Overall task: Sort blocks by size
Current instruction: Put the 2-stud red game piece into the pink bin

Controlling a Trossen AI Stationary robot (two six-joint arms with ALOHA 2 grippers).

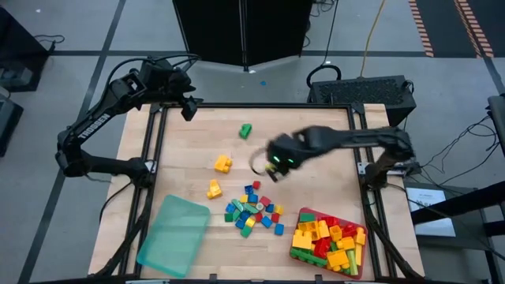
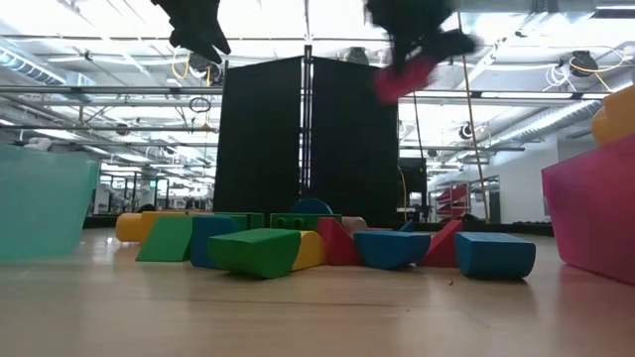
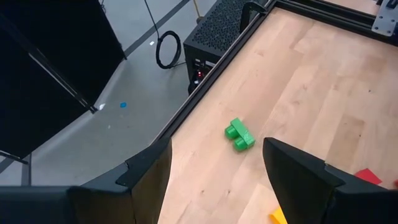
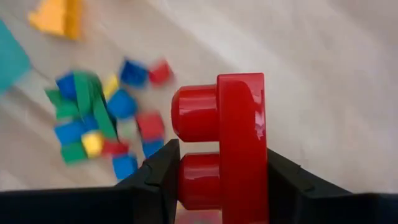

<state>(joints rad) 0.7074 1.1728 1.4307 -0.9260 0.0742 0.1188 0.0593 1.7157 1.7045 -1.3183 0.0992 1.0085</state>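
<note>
The blocks sit in three groups on the wooden table [image 1: 331, 142]. Nearest the front edge, at the front right corner, the red tray [image 1: 304, 213] is packed with larger oblong bricks [image 1: 331, 241], mostly yellow and red with some green. At the front left corner lies the teal tray [image 1: 173, 234], translucent, with nothing showing inside it. Between the two trays, a little farther in, a loose heap of small blocks [image 1: 254, 210] in blue, green, red and yellow is bunched together. Left of the heap a yellow block [image 1: 214, 189] lies alone, and beyond it a second yellow block [image 1: 222, 163]. Over the middle of the table the right gripper [image 1: 272, 167] is raised, its fingers clamped on a red block [image 4: 233, 140] with two round studs. Farther back, a green block [image 1: 245, 130] lies by itself near the rear edge. The left gripper [image 1: 188, 106] hovers over the rear left corner, its fingers [image 3: 298, 180] spread apart and holding nothing.
</note>
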